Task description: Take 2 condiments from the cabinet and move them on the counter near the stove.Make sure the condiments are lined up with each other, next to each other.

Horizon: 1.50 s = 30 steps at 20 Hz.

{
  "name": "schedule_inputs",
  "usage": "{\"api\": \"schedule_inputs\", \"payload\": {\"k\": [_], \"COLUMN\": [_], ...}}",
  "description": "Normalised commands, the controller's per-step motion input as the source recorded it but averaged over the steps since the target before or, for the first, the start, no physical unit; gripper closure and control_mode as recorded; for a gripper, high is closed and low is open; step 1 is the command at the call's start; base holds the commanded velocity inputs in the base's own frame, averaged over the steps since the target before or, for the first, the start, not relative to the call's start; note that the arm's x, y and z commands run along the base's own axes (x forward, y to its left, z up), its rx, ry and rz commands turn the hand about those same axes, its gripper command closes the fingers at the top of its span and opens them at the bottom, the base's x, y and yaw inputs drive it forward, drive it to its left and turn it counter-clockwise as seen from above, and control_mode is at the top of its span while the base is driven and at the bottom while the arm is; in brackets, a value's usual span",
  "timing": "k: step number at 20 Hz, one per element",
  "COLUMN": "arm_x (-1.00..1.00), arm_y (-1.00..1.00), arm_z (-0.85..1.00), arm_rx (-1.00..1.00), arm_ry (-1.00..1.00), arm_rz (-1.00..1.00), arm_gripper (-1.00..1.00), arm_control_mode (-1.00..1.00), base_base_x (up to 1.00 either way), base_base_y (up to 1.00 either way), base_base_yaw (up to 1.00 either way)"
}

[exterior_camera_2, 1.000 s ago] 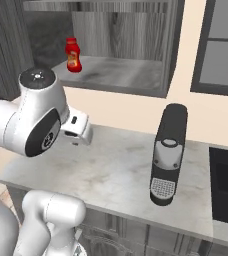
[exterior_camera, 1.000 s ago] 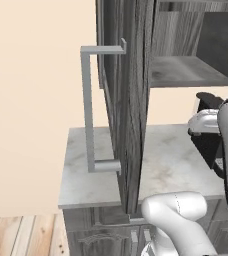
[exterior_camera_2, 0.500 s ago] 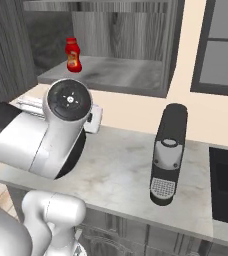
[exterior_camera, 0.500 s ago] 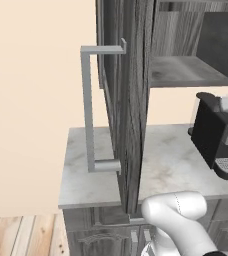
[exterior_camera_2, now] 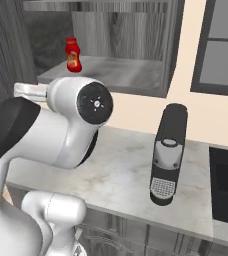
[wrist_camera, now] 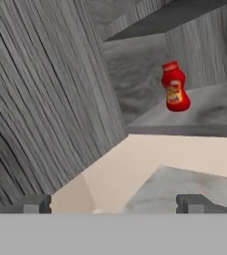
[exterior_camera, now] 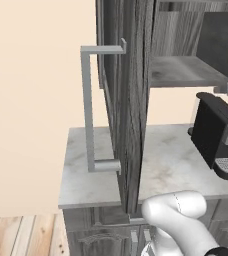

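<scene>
A: Where's the red squeeze bottle with yellow-red label [wrist_camera: 175,87]?

B: Upright on the dark grey wood-grain cabinet [exterior_camera_2: 121,75] shelf, door [exterior_camera: 131,110] swung open. Jaws apart, empty, well short of it.

A: Risks?

B: Probably clipping the open door or shelf edge reaching in, or tipping the bottle. Black coffee machine [exterior_camera_2: 168,147] crowds the light grey marbled desk [exterior_camera_2: 116,175].
</scene>
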Motion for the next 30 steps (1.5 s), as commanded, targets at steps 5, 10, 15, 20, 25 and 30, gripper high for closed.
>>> {"api": "schedule_inputs", "payload": {"k": [5, 10, 15, 20, 25, 30], "arm_x": [0.51, 0.67, 0.75, 0.68, 0.68, 0.6], "arm_y": [0.28, 0.34, 0.28, 0.03, 0.01, 0.06], "arm_z": [0.26, 0.26, 0.21, 0.18, 0.02, 0.01], "arm_rx": [-0.03, -0.07, -0.07, -0.01, 0.0, 0.0], "arm_ry": [-0.08, 0.0, 0.01, 0.0, 0.0, -0.01], "arm_rz": [0.14, 0.1, 0.05, 0.04, 0.04, 0.04], "arm_gripper": [-1.0, -1.0, -1.0, -1.0, -1.0, -1.0], "arm_control_mode": [-1.0, -1.0, -1.0, -1.0, -1.0, -1.0], "base_base_x": [0.0, 0.0, 0.0, 0.0, 0.0, 0.0], "base_base_y": [0.0, 0.0, 0.0, 0.0, 0.0, 0.0], "base_base_yaw": [0.0, 0.0, 0.0, 0.0, 0.0, 0.0]}}
